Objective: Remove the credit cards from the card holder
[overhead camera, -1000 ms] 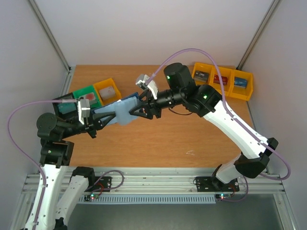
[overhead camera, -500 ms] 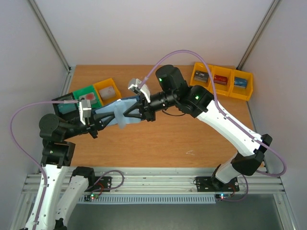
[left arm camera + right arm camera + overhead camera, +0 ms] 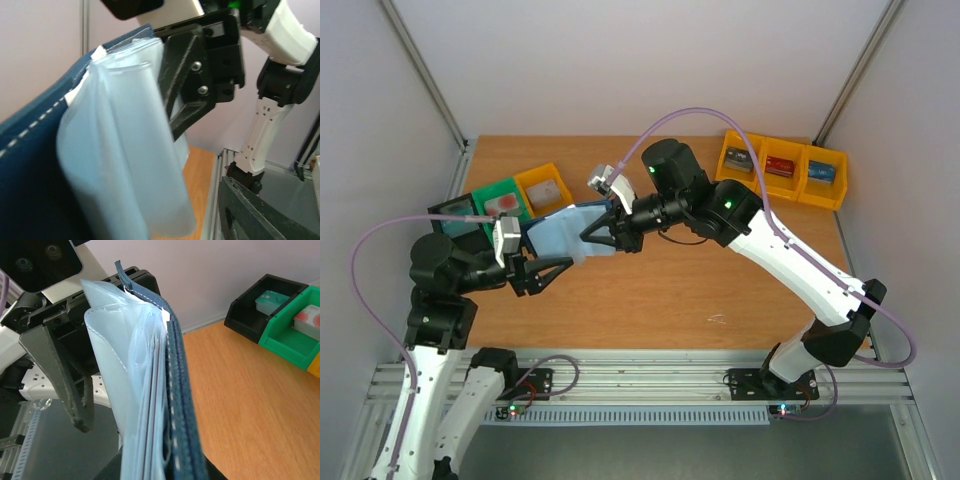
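1 card holder clamped in right gripper; 6 bins.

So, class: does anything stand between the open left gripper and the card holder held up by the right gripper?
Nothing visible does. The left gripper sits open right beside the card holder, with no other object between them; the right gripper clamps its other end.

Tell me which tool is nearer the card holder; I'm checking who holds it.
Right. The right tool is shut on the card holder, at its right edge; the left tool stands open at its near side, not gripping it.
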You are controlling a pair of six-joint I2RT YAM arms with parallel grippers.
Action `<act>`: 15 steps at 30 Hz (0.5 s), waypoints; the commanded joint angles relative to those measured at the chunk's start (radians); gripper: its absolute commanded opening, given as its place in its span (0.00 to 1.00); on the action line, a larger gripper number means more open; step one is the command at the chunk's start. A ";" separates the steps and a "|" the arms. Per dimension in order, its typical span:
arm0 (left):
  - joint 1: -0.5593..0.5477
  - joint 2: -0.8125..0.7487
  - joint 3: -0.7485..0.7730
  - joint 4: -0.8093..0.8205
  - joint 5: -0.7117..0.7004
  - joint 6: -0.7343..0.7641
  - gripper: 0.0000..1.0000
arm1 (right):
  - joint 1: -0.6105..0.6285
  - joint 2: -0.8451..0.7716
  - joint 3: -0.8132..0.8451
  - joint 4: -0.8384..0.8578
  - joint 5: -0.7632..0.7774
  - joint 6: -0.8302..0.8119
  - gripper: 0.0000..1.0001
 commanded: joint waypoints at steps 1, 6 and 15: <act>-0.027 0.031 0.009 -0.020 -0.095 0.043 0.64 | 0.009 -0.004 0.032 0.008 0.039 0.034 0.01; -0.090 0.060 0.003 -0.010 -0.145 0.053 0.53 | 0.012 0.015 0.049 0.011 0.030 0.039 0.01; -0.097 0.057 -0.006 0.030 -0.167 -0.019 0.00 | -0.032 -0.052 -0.022 0.030 -0.052 0.017 0.37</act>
